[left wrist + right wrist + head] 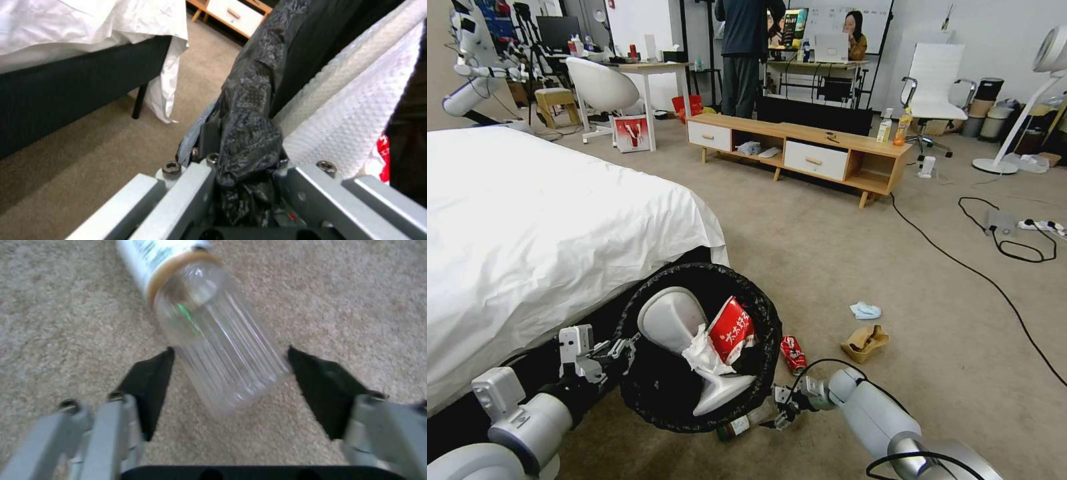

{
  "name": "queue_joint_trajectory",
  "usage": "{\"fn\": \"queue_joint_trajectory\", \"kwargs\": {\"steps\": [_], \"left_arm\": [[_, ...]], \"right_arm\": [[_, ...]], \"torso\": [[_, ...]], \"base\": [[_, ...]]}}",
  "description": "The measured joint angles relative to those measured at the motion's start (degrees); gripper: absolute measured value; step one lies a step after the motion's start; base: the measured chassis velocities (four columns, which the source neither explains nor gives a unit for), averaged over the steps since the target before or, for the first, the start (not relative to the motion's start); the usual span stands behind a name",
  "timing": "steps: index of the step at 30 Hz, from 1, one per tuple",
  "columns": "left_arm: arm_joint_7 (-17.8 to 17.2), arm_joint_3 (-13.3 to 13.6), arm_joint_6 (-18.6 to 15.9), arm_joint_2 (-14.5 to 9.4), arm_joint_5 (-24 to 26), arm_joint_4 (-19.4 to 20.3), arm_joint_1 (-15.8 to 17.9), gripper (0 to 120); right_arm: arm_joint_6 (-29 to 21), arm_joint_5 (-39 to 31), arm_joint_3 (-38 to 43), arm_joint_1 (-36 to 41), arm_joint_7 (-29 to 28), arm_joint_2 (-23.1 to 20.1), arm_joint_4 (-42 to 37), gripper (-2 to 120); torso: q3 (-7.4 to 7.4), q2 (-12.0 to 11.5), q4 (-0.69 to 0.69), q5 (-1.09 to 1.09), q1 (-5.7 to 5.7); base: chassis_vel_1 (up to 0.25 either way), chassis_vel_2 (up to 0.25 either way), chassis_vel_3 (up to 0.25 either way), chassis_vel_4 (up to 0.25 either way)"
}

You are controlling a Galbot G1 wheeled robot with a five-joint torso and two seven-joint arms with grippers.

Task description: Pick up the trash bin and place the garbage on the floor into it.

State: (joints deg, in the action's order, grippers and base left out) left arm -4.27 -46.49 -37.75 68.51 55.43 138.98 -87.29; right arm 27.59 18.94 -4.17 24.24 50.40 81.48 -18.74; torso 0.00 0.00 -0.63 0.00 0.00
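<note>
Right gripper (pixel 229 361) spread — straddling bottle (pixel 209 323).

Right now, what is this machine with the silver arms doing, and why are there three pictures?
It is a robot with two arms, tidying up. One picture comes from a camera on its head; the others from cameras on its wrists. The left tool pinches the trash bin by its black bag, holding it beside the bed. A red carton and white tissue are inside. The right tool is open around a clear bottle on the floor. A red can, brown paper bag and blue mask lie there too.
</note>
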Motion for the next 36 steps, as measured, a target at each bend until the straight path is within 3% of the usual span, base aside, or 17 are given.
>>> {"fn": "queue_joint_trajectory", "kwargs": {"steps": [2,7,29,34,36], "left_arm": [[0.09,0.03,0.00,0.06,-0.10,0.25,-0.16,2],[0.12,0.09,0.00,0.09,-0.13,0.43,-0.20,2],[0.10,0.34,0.05,0.06,-0.24,-0.20,0.44,2],[-0.49,0.09,0.05,-0.39,0.27,-0.43,0.58,2],[-1.97,-0.17,-0.16,-1.06,1.67,-0.40,1.12,2]], "right_arm": [[0.53,-0.02,-0.02,0.18,0.40,-0.02,-0.34,52],[0.82,-0.09,-0.01,0.40,0.69,-0.01,-0.62,42],[2.11,-0.18,2.98,1.40,0.57,-0.34,-1.49,42],[3.11,-1.62,5.35,2.36,0.50,-1.25,-4.10,42],[3.35,-5.48,6.27,4.66,0.23,-3.88,-9.71,42]], "torso": [[0.00,0.00,0.00,0.00,0.00],[0.00,0.00,0.00,0.00,0.00],[0.00,0.00,0.00,0.01,0.00],[0.00,0.00,0.02,0.00,0.00],[0.00,0.00,0.00,0.00,0.00]], "base": [[0.000,0.000,0.000,0.000],[0.000,0.000,0.000,0.000],[0.000,0.000,0.000,0.000],[0.000,0.000,0.000,0.000],[0.000,0.000,0.000,0.000]]}}
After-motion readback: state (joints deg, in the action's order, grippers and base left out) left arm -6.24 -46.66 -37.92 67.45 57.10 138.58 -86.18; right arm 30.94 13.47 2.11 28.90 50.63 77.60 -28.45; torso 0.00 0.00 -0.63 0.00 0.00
